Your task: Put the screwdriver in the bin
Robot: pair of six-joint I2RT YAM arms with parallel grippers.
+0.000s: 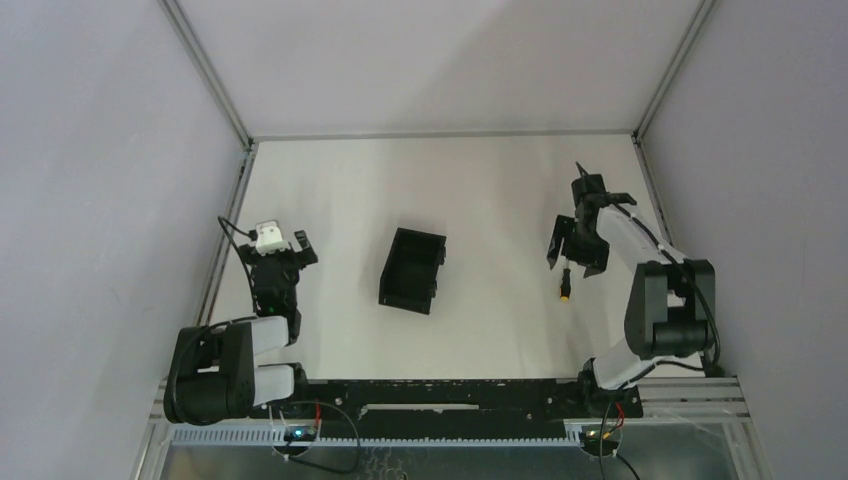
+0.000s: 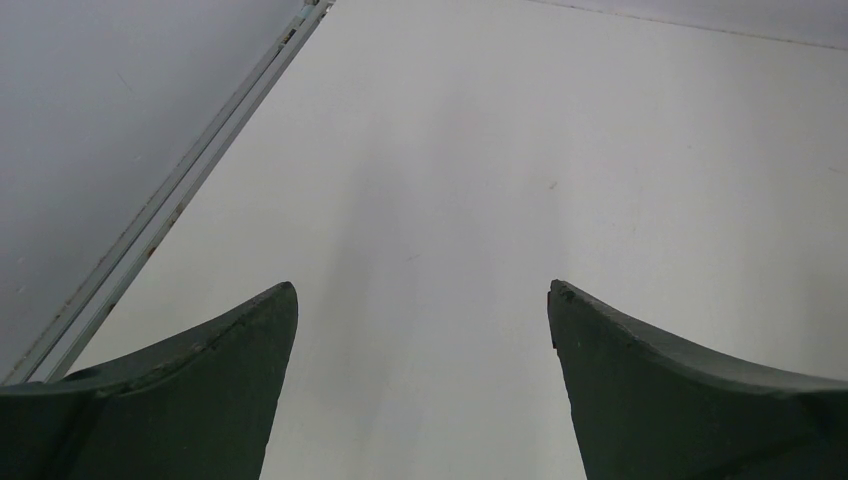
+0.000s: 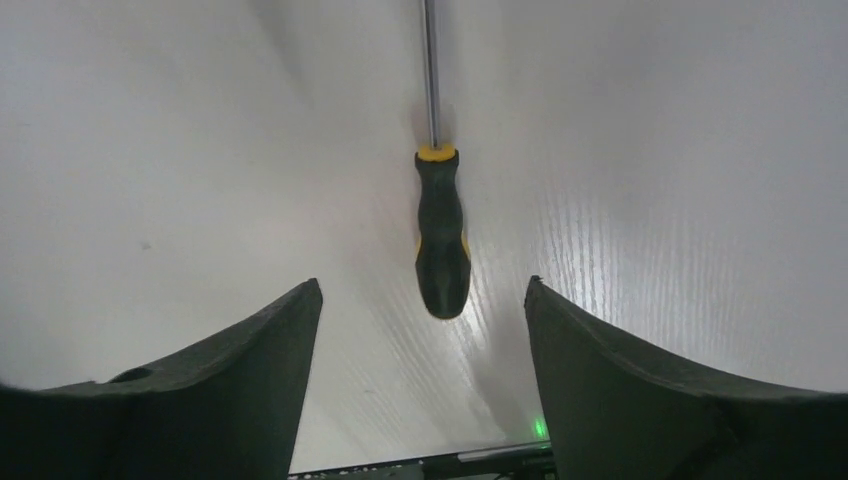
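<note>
The screwdriver (image 1: 566, 284) lies flat on the white table at the right, its orange-yellow end towards the near edge. In the right wrist view its black handle with a yellow collar (image 3: 442, 250) lies just ahead of my fingers, and the thin shaft runs away from me. My right gripper (image 1: 575, 257) is open and empty, just above and behind the handle; the right wrist view shows it (image 3: 423, 292) with the jaws wide apart. The black open-top bin (image 1: 412, 270) stands in the middle of the table. My left gripper (image 1: 276, 252) is open and empty at the left, and its wrist view (image 2: 422, 290) shows only bare table.
A metal rail (image 2: 170, 190) runs along the table's left edge by the grey wall. Grey walls close in the table on the left, right and back. The black base rail (image 1: 440, 392) runs along the near edge.
</note>
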